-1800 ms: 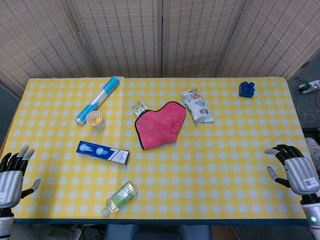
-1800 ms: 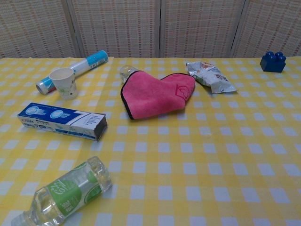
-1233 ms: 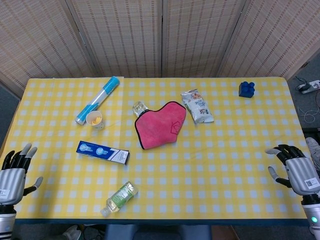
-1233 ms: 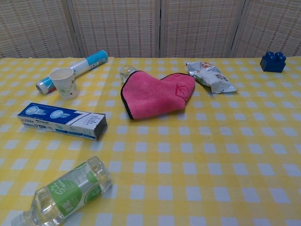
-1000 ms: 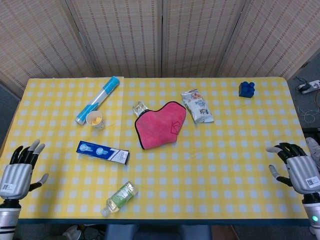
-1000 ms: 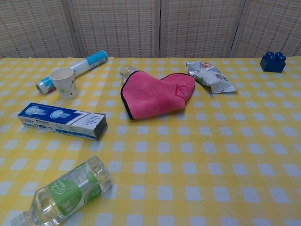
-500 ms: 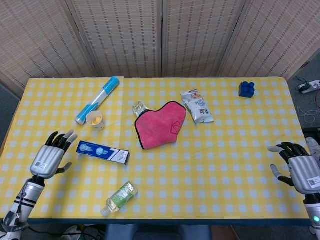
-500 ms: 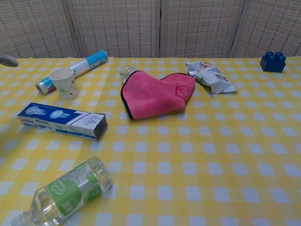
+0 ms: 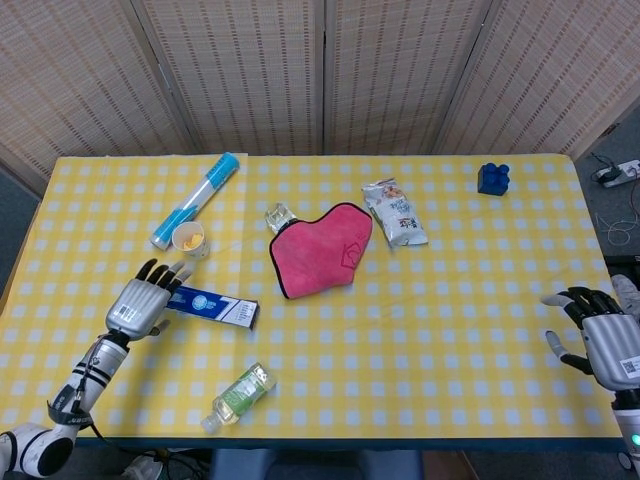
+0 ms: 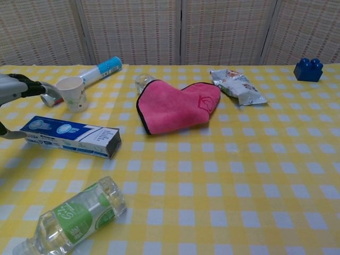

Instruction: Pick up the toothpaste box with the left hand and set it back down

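Fingers [image 9: 160, 272] of left hand [image 9: 139, 303] spread, grasping nothing; advanced from tabletop [image 9: 420, 330] edge to box [image 9: 212, 307] within last second. Box flat on tabletop, its near end under fingertips; contact uncertain. Reach complete, grasp pending. Right hand [image 9: 600, 340] idle, fingers released, well apart.

The head view looks steeply down from high above the near edge of the yellow-and-white checked table [image 9: 450, 330], taking in its whole top and the woven folding screen [image 9: 325, 70] beyond. The chest view sits low and close — facing the same way, across the table [image 10: 239, 175]. Both share the pink heart-shaped cloth [image 9: 320, 248] [image 10: 178, 106] and the blue toy brick [image 9: 493, 178] [image 10: 308, 69] at far right.
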`<state>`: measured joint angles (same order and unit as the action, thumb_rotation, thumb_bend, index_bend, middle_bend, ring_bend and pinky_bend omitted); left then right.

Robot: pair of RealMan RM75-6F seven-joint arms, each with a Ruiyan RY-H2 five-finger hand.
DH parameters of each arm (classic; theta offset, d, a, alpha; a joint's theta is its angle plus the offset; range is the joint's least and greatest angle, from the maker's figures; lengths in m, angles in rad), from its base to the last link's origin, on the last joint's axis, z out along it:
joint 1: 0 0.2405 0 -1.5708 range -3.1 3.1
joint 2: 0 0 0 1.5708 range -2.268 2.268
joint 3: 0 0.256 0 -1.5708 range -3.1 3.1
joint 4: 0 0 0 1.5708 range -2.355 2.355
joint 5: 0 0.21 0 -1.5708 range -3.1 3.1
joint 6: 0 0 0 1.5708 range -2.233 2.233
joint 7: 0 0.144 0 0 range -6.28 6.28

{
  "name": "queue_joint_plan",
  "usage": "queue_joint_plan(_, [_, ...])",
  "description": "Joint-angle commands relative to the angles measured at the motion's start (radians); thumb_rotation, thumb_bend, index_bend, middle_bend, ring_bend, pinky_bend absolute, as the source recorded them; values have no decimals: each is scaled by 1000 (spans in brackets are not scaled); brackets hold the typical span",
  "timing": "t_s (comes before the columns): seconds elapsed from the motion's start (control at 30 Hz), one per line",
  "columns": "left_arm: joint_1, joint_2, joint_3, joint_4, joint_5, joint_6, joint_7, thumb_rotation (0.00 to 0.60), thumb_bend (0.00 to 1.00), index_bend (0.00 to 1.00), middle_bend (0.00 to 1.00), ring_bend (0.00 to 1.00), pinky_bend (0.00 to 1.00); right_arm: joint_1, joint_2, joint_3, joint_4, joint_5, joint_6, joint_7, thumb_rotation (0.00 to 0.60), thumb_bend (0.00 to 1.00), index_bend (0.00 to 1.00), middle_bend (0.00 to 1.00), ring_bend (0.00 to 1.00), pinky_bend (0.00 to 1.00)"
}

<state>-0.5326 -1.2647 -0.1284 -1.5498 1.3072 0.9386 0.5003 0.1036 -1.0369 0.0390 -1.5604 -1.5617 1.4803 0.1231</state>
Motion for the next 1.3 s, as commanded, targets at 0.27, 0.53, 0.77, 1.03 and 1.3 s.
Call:
queue_joint_plan(0.27, [-78,-57,6,58,-128,-84,73,600,260,205,129,145,63,-9,-2,-1,17,8,2,20,600,321,319,324,208,214])
queue_joint_plan(0.53, [-115,-99,22,109,-191,-91,126,600,260,248,184,180,63,-8,-5,0,26,11,-3,26,600,321,319,324,208,214])
queue_joint_plan(0.77, [-132,-123,42,148,-245,-91,165,600,261,306,258,222,63,-7,-10,0,30,14,-9,28,600,321,319,323,208,214])
queue_joint_plan(1.03, [-134,-158,54,202,-225,-41,156,600,261,426,443,338,63,-8,-12,-1,27,9,-6,23,600,321,319,324,208,214])
queue_joint_plan(1.3, [-104,-127,87,179,-152,91,230,600,261,463,510,378,63,-15,-14,-1,31,10,1,28,600,321,319,324,208,214])
